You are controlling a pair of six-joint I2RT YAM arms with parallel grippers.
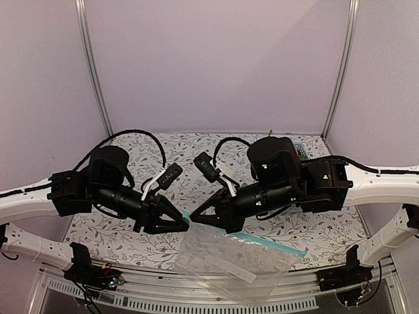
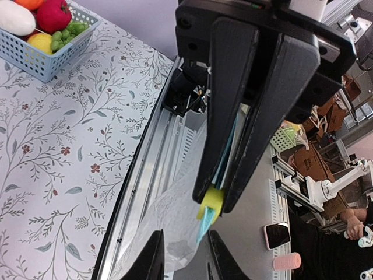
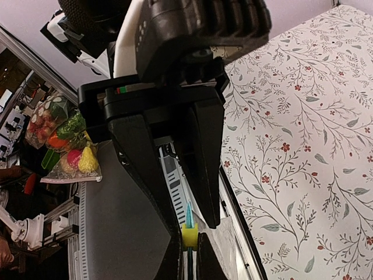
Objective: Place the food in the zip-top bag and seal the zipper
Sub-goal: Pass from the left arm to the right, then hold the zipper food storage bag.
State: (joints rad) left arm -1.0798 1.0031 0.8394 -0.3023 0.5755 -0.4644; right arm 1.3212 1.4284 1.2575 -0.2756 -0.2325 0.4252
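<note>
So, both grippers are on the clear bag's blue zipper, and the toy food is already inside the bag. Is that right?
One part is wrong: the left wrist view shows the food lying in the blue basket on the table, not in the zip-top bag. The left gripper and right gripper are indeed on the zipper.

One zip-top bag (image 1: 229,258), one basket (image 2: 35,58), five toy foods, two arms.
The zip-top bag bore one zipper (image 1: 275,244); the basket held one radish (image 2: 14,17), one tomato (image 2: 53,14), one orange (image 2: 27,3), one lemon (image 2: 39,42) and one green bunch (image 2: 67,32); left arm (image 1: 118,190) and right arm (image 1: 281,183) made the two.
</note>
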